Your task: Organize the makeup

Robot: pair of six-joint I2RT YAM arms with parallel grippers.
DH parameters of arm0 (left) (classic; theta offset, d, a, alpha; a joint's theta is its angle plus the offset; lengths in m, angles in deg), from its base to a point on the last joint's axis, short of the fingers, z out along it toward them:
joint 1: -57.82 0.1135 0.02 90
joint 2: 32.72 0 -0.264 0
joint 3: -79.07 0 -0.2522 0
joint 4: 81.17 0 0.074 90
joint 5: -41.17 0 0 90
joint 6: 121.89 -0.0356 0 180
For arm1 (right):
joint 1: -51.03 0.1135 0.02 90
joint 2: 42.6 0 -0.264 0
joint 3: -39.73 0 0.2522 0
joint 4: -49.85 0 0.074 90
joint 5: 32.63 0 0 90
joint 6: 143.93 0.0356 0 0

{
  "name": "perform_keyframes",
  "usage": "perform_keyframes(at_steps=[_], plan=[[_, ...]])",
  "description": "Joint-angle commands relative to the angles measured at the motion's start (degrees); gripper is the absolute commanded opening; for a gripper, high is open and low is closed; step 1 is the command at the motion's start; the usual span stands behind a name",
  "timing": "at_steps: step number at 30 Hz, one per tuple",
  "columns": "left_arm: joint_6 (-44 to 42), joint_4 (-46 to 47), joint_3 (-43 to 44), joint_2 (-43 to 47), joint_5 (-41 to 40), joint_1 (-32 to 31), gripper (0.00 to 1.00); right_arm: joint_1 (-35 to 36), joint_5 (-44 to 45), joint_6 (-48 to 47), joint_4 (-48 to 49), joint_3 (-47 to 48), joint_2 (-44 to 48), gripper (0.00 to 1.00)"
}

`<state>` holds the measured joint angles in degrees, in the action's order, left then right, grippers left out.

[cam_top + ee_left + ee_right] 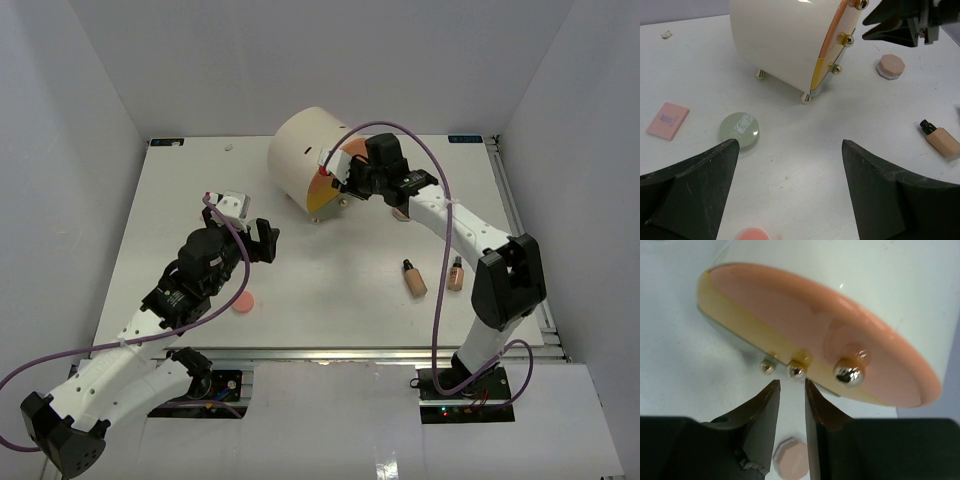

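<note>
Nearest me, the pink round compact (243, 302) lies to the left and the two foundation bottles (414, 278) lie on their sides to the right. My left gripper (790, 144) hangs spread wide, holding nothing. Farther off, the right gripper (791, 382) is barely parted and empty, just below the cream drawer box's (300, 150) middle knob (796, 371).

table (330, 250) | drawer box (300, 150) | two tan bottles (414, 278) (456, 273) | pink compact (243, 302) | green compact (739, 130) | octagonal compact (890, 66) | pink slab (668, 120), maybe palette
</note>
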<state>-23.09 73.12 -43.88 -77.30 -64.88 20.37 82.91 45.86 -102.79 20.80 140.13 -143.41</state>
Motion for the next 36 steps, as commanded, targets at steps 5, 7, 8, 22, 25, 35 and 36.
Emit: perform_keyframes(at_steps=[5,7,8,22,25,35,36], plan=[[-0.49,0.78,-0.18,0.28,0.19,0.27,0.95,-3.50,-6.59,19.30,11.93,-14.78,13.25,0.66],[-0.53,0.78,-0.22,0.11,0.23,0.27,0.95,-5.33,-8.68,26.39,16.78,-17.55,13.51,0.72],[-0.50,0.78,-0.25,0.11,0.11,0.27,0.95,-5.73,-8.01,29.30,18.07,-17.73,12.75,0.75],[-0.97,0.96,-0.57,-0.42,-0.91,0.71,0.96,-10.43,-11.96,55.70,23.02,-7.28,-2.46,0.77],[-0.98,0.93,-0.66,-0.42,-1.00,0.86,0.96,-10.58,-12.96,58.11,23.74,-5.51,-5.06,0.73],[-1.06,1.05,-0.66,-0.77,-0.73,1.06,0.96,-10.69,-14.42,62.39,24.69,-3.14,-10.29,0.57],[-1.06,1.05,-0.66,-0.77,-0.73,1.12,0.96,-10.69,-14.42,62.51,24.86,-3.37,-10.34,0.57]])
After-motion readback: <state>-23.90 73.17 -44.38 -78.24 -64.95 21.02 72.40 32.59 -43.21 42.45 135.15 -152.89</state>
